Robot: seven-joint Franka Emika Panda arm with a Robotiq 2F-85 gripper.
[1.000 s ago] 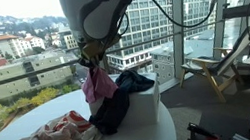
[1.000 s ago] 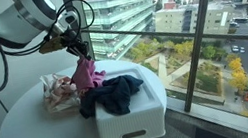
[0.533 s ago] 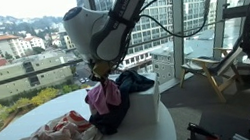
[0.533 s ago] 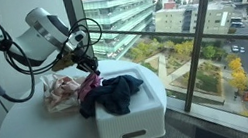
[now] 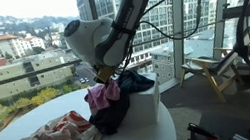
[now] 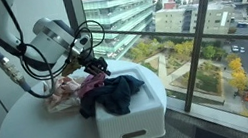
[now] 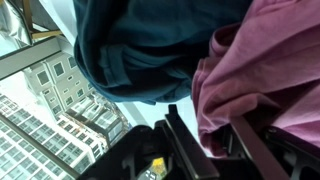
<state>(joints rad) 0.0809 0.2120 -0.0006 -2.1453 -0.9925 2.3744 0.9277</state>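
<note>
On the round white tabletop, down to the left of the hand in an exterior view, lies a heap of pale clothes. The hand hangs low over a white basket, fingers apart, with a pink garment bunched between them. Just below the hand, a navy garment drapes over the basket's rim, touching the pink one.

Daylight floods through the windows; the interior is backlit and dim; wrist view blurs close-up.
</note>
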